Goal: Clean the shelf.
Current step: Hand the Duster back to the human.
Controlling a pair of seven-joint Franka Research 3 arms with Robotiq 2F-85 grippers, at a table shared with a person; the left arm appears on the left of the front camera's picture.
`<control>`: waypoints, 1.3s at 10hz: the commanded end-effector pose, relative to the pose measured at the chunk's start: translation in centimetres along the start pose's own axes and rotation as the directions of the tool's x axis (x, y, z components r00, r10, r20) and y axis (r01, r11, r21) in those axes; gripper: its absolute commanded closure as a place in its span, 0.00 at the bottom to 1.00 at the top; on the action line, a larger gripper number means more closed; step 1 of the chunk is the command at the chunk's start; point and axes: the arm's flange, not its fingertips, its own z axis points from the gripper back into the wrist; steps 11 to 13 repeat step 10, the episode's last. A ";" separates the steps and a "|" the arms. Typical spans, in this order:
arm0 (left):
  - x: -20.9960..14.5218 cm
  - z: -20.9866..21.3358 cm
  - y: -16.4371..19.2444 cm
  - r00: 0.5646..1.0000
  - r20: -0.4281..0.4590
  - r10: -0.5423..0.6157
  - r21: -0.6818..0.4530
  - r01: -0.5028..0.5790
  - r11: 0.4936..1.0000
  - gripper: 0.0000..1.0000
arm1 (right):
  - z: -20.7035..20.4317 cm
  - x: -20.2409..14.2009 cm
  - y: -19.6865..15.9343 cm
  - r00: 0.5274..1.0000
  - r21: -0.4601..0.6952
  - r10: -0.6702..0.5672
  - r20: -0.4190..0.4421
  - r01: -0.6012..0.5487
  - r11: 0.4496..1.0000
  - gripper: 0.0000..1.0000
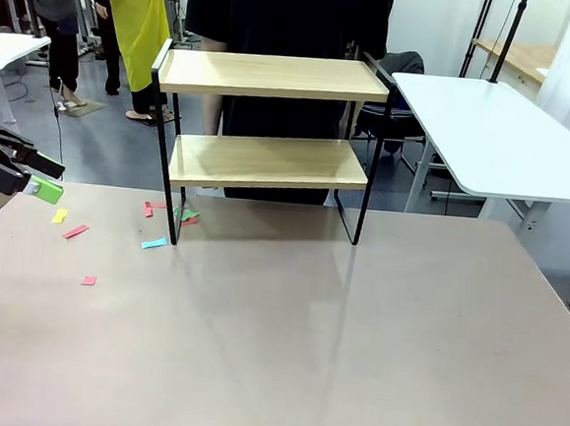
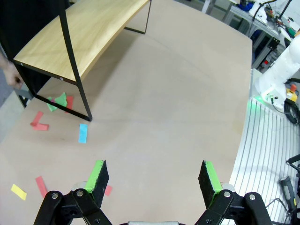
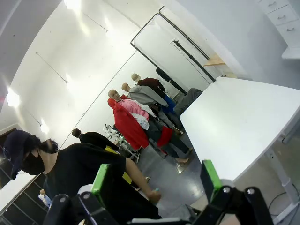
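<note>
**Two bare boards, scraps on the table: the shelf's step judged near its close**

Two light wood boards of the shelf [image 1: 262,122] are seen bare in the front view; nothing can be made out lying on either tier. The shelf is set at the far middle of the table [image 1: 353,347], its black frame legs resting on the tabletop, with a person in dark clothing close behind it. Small coloured paper scraps [image 1: 76,230] are scattered on the table beside and under the shelf's left end, in red, blue, yellow and green; in the left wrist view a blue scrap [image 2: 83,132] is seen just beside the frame's foot.

The left gripper [image 2: 152,180] is held above the table near those scraps, its green pads spread wide with nothing between them. The right gripper [image 3: 157,180] is likewise spread wide and empty, and is pointed up and away from the table toward the room.

The clearing of the boards is judged done or nearly so. If anything remains, a closer look at both tiers would be called for first, and a low approach under the upper board so that the side rails are not struck.

No brand, label or legible writing can be made out.
</note>
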 end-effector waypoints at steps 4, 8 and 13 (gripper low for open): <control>0.1 0.1 -0.1 1.000 0.004 0.009 -0.006 -0.009 1.000 0.00 | 0.3 -0.2 0.1 1.000 0.009 0.006 -0.007 -0.006 1.000 0.00; 0.1 0.1 -0.1 1.000 0.004 0.009 -0.006 -0.009 1.000 0.00 | 0.3 -0.2 0.1 1.000 0.009 0.006 -0.007 -0.006 1.000 0.00; 0.1 0.1 -0.1 1.000 0.004 0.009 -0.006 -0.009 1.000 0.00 | 0.3 -0.2 0.1 1.000 0.009 0.006 -0.007 -0.006 1.000 0.00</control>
